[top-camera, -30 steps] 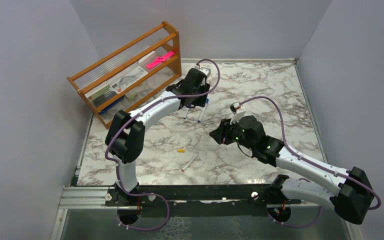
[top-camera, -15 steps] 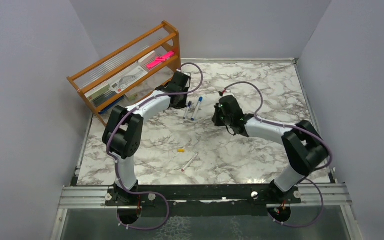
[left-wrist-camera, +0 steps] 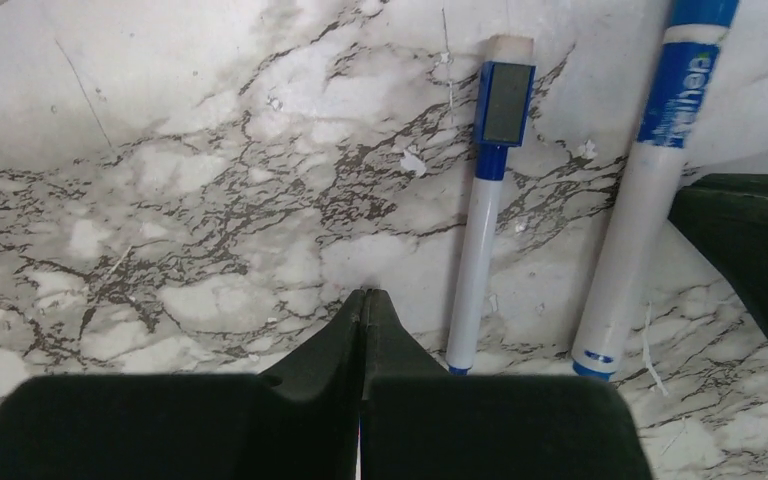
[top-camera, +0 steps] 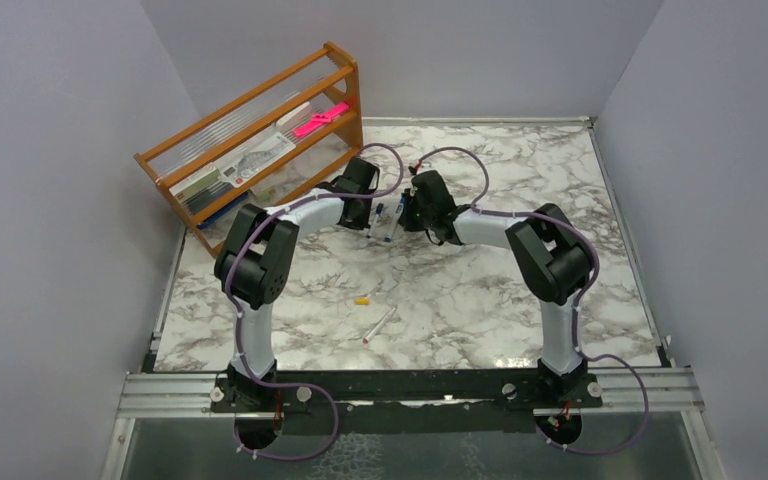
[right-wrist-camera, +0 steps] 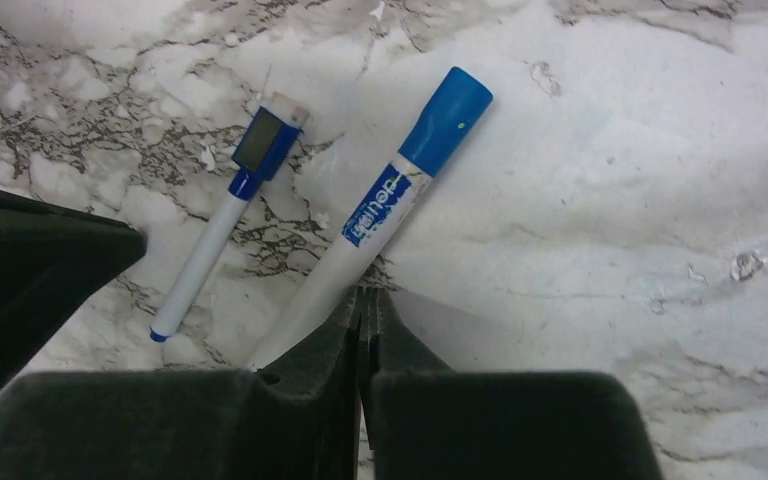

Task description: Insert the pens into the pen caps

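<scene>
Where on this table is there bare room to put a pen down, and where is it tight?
Bare table: the whole right side, from the right arm to the wall, and the near middle between the lone pen and that arm. Crowded: far centre, where the left gripper and right gripper meet over two blue pens beside the rack.

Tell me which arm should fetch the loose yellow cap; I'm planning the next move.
Left, probably. The yellow cap and loose pen lie slightly nearer the left arm's base. Both arms' jaws are shut beside the blue markers, similarly far away.
</scene>
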